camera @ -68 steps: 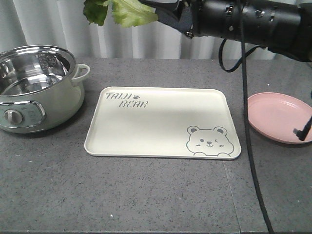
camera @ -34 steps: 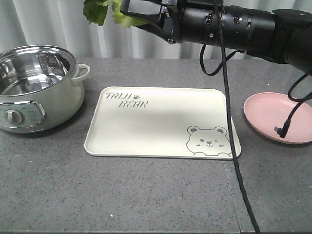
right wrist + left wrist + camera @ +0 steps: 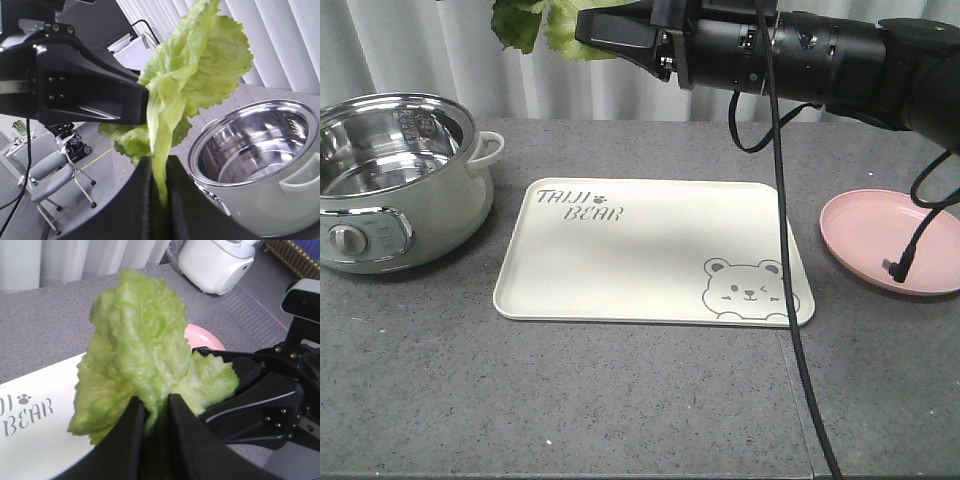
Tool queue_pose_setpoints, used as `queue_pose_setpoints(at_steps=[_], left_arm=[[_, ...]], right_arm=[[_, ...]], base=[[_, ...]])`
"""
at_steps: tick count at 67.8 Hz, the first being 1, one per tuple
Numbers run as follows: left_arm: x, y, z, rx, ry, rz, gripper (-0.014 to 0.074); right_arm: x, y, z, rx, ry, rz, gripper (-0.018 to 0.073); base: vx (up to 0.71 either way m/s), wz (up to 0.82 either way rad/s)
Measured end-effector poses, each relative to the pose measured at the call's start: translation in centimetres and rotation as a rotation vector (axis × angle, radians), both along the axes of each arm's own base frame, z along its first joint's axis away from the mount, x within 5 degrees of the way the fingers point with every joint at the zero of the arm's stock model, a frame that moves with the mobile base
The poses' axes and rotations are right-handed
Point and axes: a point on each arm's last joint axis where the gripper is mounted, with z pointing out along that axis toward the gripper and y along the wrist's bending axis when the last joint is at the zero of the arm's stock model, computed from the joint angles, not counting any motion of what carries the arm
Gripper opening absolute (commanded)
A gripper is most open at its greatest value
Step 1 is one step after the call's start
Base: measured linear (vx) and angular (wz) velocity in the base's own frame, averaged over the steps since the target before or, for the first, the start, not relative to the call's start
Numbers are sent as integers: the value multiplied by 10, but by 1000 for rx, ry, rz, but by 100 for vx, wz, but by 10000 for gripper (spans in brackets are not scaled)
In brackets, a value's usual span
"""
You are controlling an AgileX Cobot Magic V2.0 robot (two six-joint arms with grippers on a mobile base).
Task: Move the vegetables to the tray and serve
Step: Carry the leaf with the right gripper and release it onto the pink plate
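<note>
**Lettuce leaf** (image 3: 145,340) held in the air between two grippers, above the far left part of a grey table (image 3: 620,410). The left gripper (image 3: 156,407) has its two black fingers nearly together. They are clamped on the lower end of the leaf, which rises crinkled and upright from the narrow gap. The right gripper (image 3: 159,165) is likewise closed on the leaf, a pale strip of which runs down between its fingers (each wrist view shows the other gripper's black body just beside the leaf, touching it). In the front view the right arm (image 3: 820,50) reaches in from the right along the top edge. The leaf shows there too, left of the gripper tip and partly cut off by the frame, in front of a pale curtain (image 3: 420,50). The leaf is well apart from the cream tray (image 3: 640,250), which lies flat in the middle of the table, with "TAIJI BEAR" lettering at its far left corner and a winking bear at its near right corner. A steel pot (image 3: 400,170) with a pale green body stands left of the tray, near but not touching. A pink plate (image 3: 885,240) lies to the right, also apart from the tray.
</note>
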Motion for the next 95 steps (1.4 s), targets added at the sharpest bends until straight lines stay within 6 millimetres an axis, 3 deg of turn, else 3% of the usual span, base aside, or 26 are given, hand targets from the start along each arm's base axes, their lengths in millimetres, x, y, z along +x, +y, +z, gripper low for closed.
queue_pose_setpoints(at_steps=[14,42,49,59,67,79,95], left_arm=[[0,0,0,1,0,1,80],[1,1,-1,12,-3,7,634],[1,1,-1,10,-2,6,698],[0,1,0,8,-2,5,701],[0,1,0,7,-1,4,688],[0,1,0,7,-1,4,655],[0,1,0,7,-1,4,620]], right_arm=[[0,0,0,-6,-20,0,-8],[0,0,0,-7,-21,0,-8],[0,0,0,-7,-21,0,-8],[3,-10,2,-9,-26,-27,-8],[7,-38,11,-5,-25,-97,-8],[11,-109,21,-75,8,-259,-7],[6,-205,3,-241,191,-441,-7]], base=[[0,0],[0,0],[0,0],[0,0],[0,0],[0,0],[0,0]])
